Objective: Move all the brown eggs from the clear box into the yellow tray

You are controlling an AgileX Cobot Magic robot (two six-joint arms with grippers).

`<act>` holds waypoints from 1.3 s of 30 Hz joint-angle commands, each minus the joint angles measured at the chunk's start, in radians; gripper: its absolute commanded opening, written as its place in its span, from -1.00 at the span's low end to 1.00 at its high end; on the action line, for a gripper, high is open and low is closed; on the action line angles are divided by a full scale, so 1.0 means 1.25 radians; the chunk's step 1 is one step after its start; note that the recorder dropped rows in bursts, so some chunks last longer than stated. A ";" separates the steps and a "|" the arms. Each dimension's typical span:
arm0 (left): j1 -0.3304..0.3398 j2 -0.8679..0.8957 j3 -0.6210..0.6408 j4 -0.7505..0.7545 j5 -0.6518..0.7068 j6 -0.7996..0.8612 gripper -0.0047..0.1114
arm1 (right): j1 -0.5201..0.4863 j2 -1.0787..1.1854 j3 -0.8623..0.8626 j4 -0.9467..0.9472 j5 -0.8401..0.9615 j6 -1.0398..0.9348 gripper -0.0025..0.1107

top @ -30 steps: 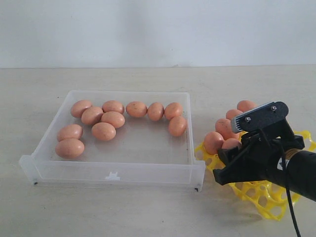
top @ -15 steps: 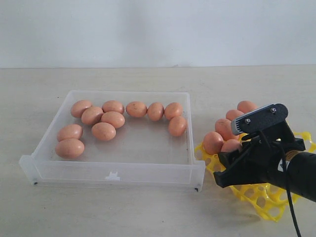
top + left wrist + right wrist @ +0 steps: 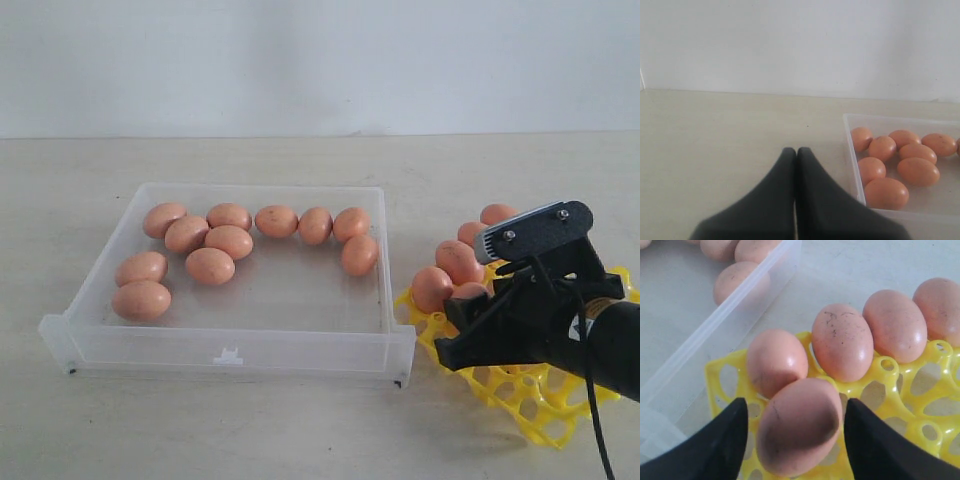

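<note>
Several brown eggs point(image 3: 230, 241) lie along the far and left sides of the clear box point(image 3: 230, 352). Several more brown eggs point(image 3: 458, 260) sit in the yellow tray point(image 3: 530, 405) to its right. My right gripper point(image 3: 452, 335) hangs over the tray's near-left corner. In the right wrist view that gripper point(image 3: 796, 402) is open, its black fingers point(image 3: 720, 445) straddling one egg point(image 3: 800, 425) that rests in a tray cup point(image 3: 890, 390), with a gap on each side. My left gripper point(image 3: 796, 150) is shut and empty, over bare table beside the box wall point(image 3: 852, 150).
The beige table point(image 3: 300, 440) runs to a white wall point(image 3: 320, 60) at the back. The box's front lip and small clip point(image 3: 228, 356) face the near edge. The tray lies close to the box's right wall point(image 3: 385, 270).
My right gripper has stayed nearly still over the tray, jaws at the same width. The eggs in the box have not moved.
</note>
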 commanded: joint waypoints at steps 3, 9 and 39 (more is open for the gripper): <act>0.001 0.002 0.002 0.002 -0.005 0.002 -0.99 | -0.003 -0.024 -0.001 0.043 0.011 -0.062 0.02; 0.001 0.002 0.002 0.002 -0.005 0.002 -0.99 | -0.003 -0.024 -0.001 0.045 0.013 -0.068 0.02; 0.001 0.002 0.002 0.002 -0.005 0.002 -0.99 | -0.043 -0.117 -0.001 0.130 -0.017 -0.174 0.02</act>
